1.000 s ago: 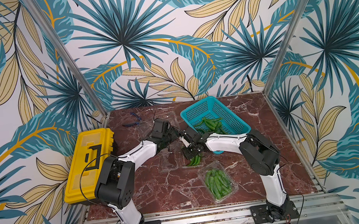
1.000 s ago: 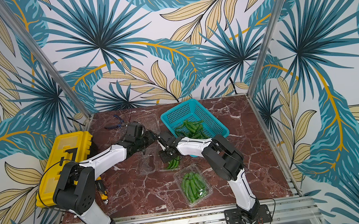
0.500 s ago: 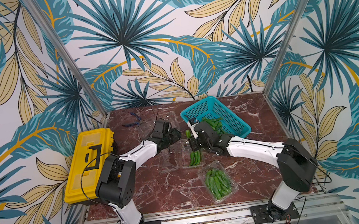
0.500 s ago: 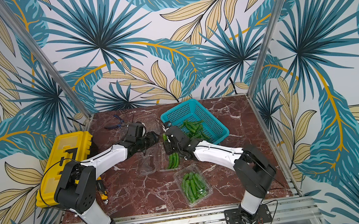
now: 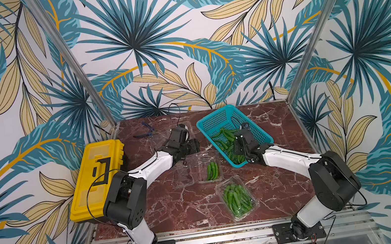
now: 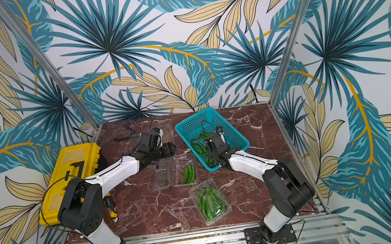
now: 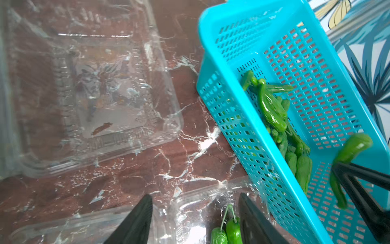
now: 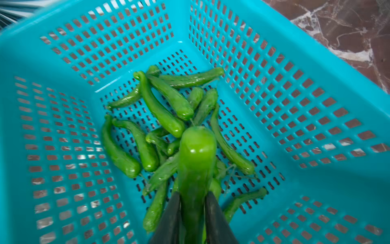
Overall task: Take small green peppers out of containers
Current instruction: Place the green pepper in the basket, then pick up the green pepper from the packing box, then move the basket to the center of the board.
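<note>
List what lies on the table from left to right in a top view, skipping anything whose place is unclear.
Yellow toolbox → blue-handled tool → open container → teal basket. Left out: the full container, which sits in front of the basket.

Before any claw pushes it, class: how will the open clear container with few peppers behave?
The open container looks thin and see-through, so probably light and flexible, buckling if pinched. Only a few peppers weigh it down, so a push would likely slide it on the marble table.
</note>
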`<act>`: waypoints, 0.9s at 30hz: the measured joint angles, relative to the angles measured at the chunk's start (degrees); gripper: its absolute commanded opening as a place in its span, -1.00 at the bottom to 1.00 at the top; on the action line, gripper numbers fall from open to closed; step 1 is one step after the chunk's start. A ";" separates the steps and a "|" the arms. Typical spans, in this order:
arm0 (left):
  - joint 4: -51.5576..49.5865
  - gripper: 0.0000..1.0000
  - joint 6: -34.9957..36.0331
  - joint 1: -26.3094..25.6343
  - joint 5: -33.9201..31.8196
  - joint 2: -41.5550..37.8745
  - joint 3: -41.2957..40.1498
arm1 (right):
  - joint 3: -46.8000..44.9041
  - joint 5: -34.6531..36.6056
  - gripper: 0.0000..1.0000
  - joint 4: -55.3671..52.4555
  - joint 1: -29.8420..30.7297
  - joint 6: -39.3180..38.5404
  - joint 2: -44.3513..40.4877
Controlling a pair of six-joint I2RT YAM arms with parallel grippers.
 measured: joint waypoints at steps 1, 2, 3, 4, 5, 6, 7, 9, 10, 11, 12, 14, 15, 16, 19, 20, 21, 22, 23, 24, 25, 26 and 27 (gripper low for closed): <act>-0.52 0.32 0.90 -0.94 -0.72 0.00 0.48 | 0.00 -0.17 -0.30 -0.28 -0.22 -0.04 0.17; -0.96 0.32 1.64 -1.81 -1.31 0.00 0.92 | 0.00 -0.26 -0.27 -0.50 -0.39 -0.11 0.26; -1.33 0.32 2.36 -2.78 -1.81 0.00 1.31 | 0.00 -0.35 -0.25 -0.79 -0.63 -0.26 0.33; -1.77 0.32 3.06 -3.69 -2.14 0.00 1.84 | 0.00 -0.33 -0.23 -1.09 -0.83 -0.44 0.35; -1.99 0.32 3.48 -4.48 -2.36 0.02 2.21 | 0.00 -0.33 -0.22 -1.29 -1.07 -0.68 0.35; -2.27 0.32 3.91 -5.20 -2.54 0.11 2.71 | 0.00 -0.24 -0.21 -1.38 -1.42 -1.11 0.35; -2.40 0.33 4.33 -5.92 -2.49 0.28 3.17 | 0.00 -0.11 -0.21 -1.42 -1.79 -1.57 0.35; -2.54 0.33 4.81 -6.99 -2.45 0.76 3.82 | 0.04 0.26 -0.20 -1.51 -2.62 -2.89 0.35; -2.86 0.33 5.01 -7.30 -2.45 1.03 4.02 | 0.07 0.55 -0.19 -1.55 -3.10 -3.69 0.35; -3.41 0.33 5.22 -7.45 -2.47 1.25 4.04 | 0.07 0.81 -0.19 -1.60 -3.56 -4.55 0.35; -4.15 0.33 5.51 -7.63 -2.47 1.46 4.04 | 0.07 1.07 -0.19 -1.60 -4.11 -5.42 0.35; -5.81 0.33 6.05 -8.00 -2.49 1.90 4.04 | 0.07 1.46 -0.17 -1.57 -5.22 -6.97 0.35; -6.62 0.33 6.38 -8.20 -2.54 2.08 4.04 | 0.00 1.25 -0.17 -1.44 -6.01 -7.58 0.35; -7.45 0.33 6.69 -8.33 -2.71 2.25 4.04 | -0.13 0.96 -0.17 -1.11 -6.64 -7.98 0.35; -9.64 0.33 7.34 -8.74 -2.73 2.69 4.04 | -0.76 -1.20 -0.17 0.59 -9.44 -8.68 0.35; -10.25 0.32 7.48 -8.90 -2.73 2.89 4.04 | -0.79 -2.14 -0.17 1.11 -10.34 -8.79 0.35; -10.88 0.32 7.48 -9.03 -2.73 3.15 4.04 | -0.81 -2.89 -0.17 1.57 -11.10 -8.81 0.35; -11.41 0.32 7.45 -9.07 -2.73 3.39 4.04 | -0.83 -3.48 -0.17 1.95 -11.69 -8.76 0.35; -11.87 0.32 7.45 -9.16 -2.69 3.74 4.04 | -0.94 -4.09 -0.17 2.43 -12.24 -8.74 0.35; -12.26 0.32 7.43 -9.22 -2.67 4.09 4.04 | -1.20 -4.50 -0.17 3.21 -12.63 -8.74 0.35; -12.57 0.32 7.43 -9.33 -2.60 4.39 4.04 | -1.46 -4.94 -0.17 4.00 -12.87 -8.74 0.35; -12.90 0.31 7.43 -9.53 -2.47 4.76 4.04 | -1.73 -5.35 -0.17 4.76 -13.05 -8.70 0.35; -13.20 0.29 7.43 -9.62 -2.45 5.11 4.04 | -1.99 -5.81 -0.17 5.27 -13.16 -8.55 0.35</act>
